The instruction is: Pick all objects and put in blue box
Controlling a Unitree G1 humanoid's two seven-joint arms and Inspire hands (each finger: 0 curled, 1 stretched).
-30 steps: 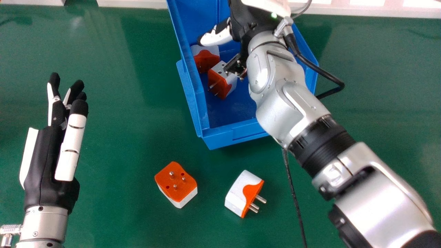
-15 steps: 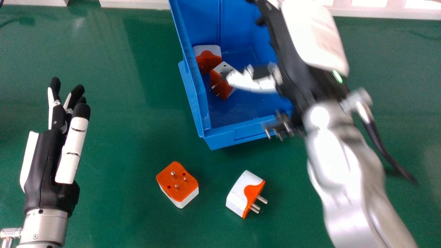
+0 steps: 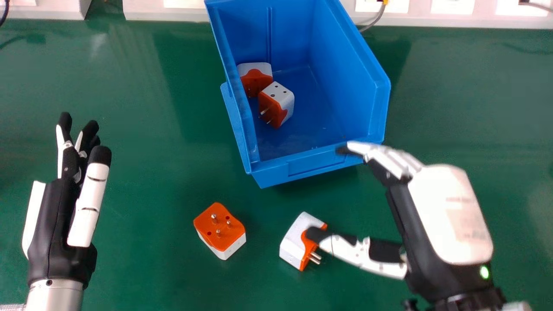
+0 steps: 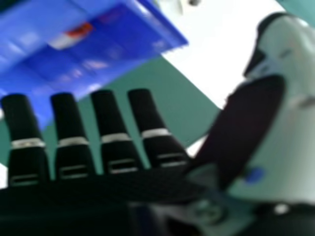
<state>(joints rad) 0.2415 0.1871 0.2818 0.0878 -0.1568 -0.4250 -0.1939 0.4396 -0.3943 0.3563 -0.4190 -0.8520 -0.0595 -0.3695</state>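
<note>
In the head view, the box [image 3: 317,166] at twelve o'clock looked smooth, glossy plastic. At six and seven, the plugs [image 3: 222,231] were smooth plastic with shiny metal pins [image 3: 315,258]. The tabletop [image 3: 147,216] looked smooth, faintly glossy.

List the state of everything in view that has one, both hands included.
Blue box: open-topped, two adapters inside
Rear boxed adapter: in box
Front boxed adapter: in box, socket holes up
Left table adapter: outside box, pins up
Right table adapter: outside box, pins sideways
Left hand: open, empty
Right hand: open, empty
</note>
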